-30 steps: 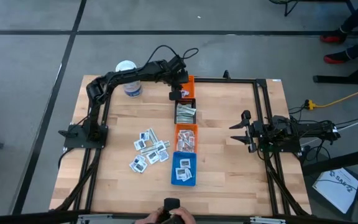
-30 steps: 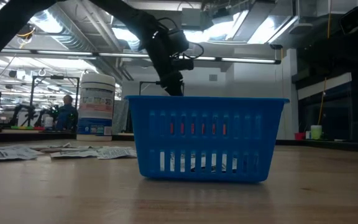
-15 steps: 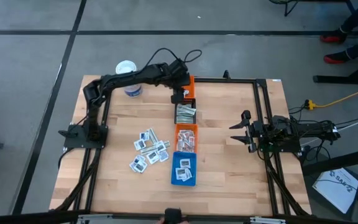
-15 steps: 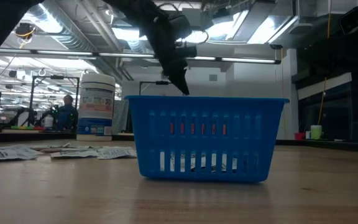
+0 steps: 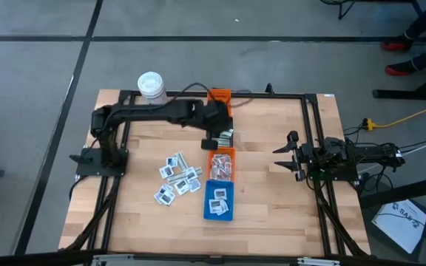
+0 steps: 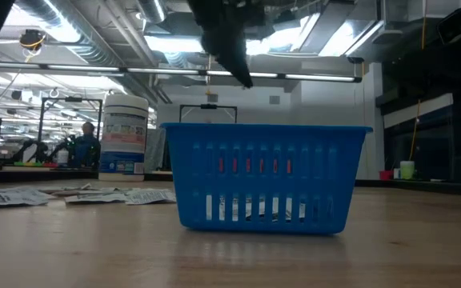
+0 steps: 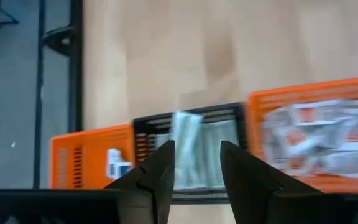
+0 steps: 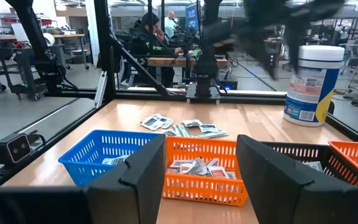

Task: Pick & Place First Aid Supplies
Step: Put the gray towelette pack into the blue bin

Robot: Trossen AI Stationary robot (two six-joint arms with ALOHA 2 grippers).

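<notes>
First aid supplies [image 5: 177,177] lie beside four bins [image 5: 219,199] in a row.

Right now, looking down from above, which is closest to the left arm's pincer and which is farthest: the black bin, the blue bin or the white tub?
1. Black bin: directly under the left pincer.
2. Blue bin: at the near end of the bin row.
3. White tub: at the far left corner.

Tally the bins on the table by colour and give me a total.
Orange bins: 2
Black bin: 1
Blue bin: 1
Total: 4 bins
</notes>
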